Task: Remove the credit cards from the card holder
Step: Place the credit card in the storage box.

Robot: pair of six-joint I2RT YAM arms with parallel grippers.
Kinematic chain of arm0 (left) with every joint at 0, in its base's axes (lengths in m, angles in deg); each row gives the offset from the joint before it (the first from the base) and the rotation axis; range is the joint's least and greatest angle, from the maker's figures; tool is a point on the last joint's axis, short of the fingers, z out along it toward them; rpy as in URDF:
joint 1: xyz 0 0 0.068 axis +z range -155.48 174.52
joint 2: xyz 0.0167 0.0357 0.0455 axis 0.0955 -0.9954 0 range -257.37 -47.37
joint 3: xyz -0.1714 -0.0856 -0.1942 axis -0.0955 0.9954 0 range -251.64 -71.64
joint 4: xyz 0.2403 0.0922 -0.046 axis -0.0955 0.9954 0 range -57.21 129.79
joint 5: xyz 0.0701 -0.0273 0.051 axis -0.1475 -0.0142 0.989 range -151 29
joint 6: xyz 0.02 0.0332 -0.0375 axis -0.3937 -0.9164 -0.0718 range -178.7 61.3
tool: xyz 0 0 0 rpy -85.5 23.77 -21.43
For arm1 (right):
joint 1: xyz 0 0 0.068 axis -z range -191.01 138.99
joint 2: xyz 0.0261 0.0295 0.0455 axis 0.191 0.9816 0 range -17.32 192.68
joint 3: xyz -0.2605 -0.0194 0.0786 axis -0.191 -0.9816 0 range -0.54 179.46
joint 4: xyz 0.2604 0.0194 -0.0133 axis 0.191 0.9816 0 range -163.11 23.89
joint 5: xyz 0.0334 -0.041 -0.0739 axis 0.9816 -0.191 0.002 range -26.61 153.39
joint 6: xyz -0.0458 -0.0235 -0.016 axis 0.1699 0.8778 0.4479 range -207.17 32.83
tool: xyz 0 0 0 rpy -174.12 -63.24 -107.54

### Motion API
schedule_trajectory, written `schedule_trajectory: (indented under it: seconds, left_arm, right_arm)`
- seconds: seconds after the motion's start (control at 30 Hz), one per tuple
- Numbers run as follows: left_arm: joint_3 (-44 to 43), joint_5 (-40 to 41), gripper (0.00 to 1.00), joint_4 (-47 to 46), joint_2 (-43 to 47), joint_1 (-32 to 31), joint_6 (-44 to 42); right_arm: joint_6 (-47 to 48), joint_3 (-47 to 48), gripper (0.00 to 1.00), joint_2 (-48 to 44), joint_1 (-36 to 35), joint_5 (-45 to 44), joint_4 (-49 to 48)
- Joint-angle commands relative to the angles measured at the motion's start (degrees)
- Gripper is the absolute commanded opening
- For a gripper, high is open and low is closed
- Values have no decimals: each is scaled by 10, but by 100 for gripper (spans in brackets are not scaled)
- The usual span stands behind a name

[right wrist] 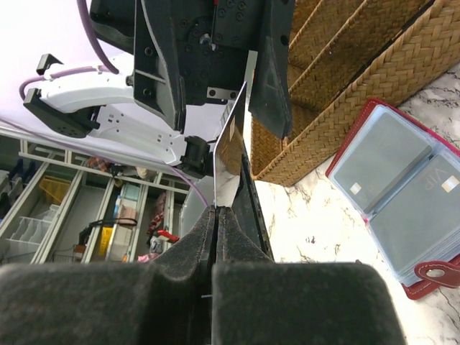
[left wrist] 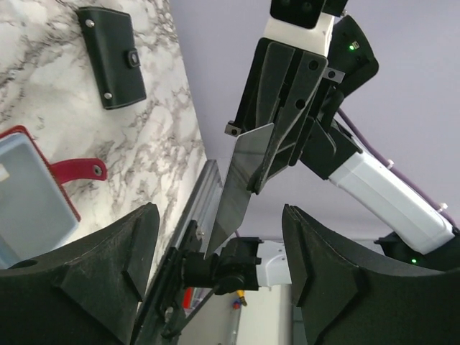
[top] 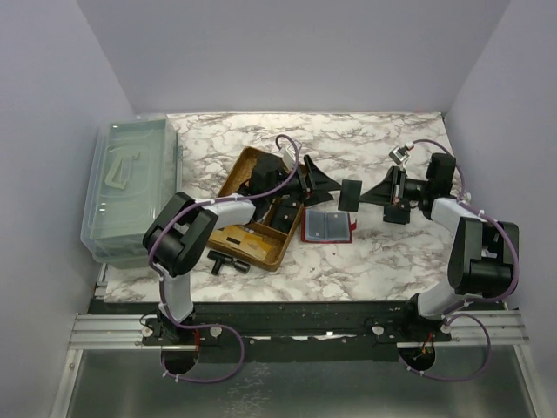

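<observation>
Right gripper [right wrist: 217, 214] has its fingers pressed together on one edge of a dark, glossy credit card [right wrist: 228, 154], holding it on edge above the marble table [top: 383, 144]. Left gripper [left wrist: 217, 211] faces it with jaws spread wide. The card's free end reaches into the gap between them, and whether it touches either finger cannot be told. Just below the two grippers, toward the near side, the red card holder [top: 326, 226] lies open flat on the table, with cards showing in its clear sleeves. A wicker tray [top: 261, 209] sits just left of the holder, beneath the left arm. A clear plastic bin [top: 130, 187] stands at the table's left edge.
</observation>
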Motion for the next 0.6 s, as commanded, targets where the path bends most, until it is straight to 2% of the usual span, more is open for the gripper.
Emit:
schedule_trajectory:
  seconds: [0.0, 0.17, 0.37, 0.43, 0.53, 0.57]
  left_arm:
    - [-20, -42, 73, -87, -19, -8, 42]
    - [-36, -75, 64, -135, -50, -12, 81]
    - [-31, -83, 43, -167, -67, -15, 108]
    - [-28, -84, 33, -173, -67, -15, 110]
    - [-25, -83, 5, -188, -71, -15, 120]
    - [-23, -81, 0, -192, -72, -15, 123]
  right_arm:
    - [-28, -6, 0, 9, -8, 21, -37]
    - [-36, -4, 0, 18, -14, 24, -46]
    - [-37, -3, 0, 22, -20, 23, -48]
    - [-36, -4, 0, 22, -20, 21, -47]
    - [-32, -5, 0, 23, -21, 19, -47]
    - [-30, -5, 0, 23, -22, 19, -47]
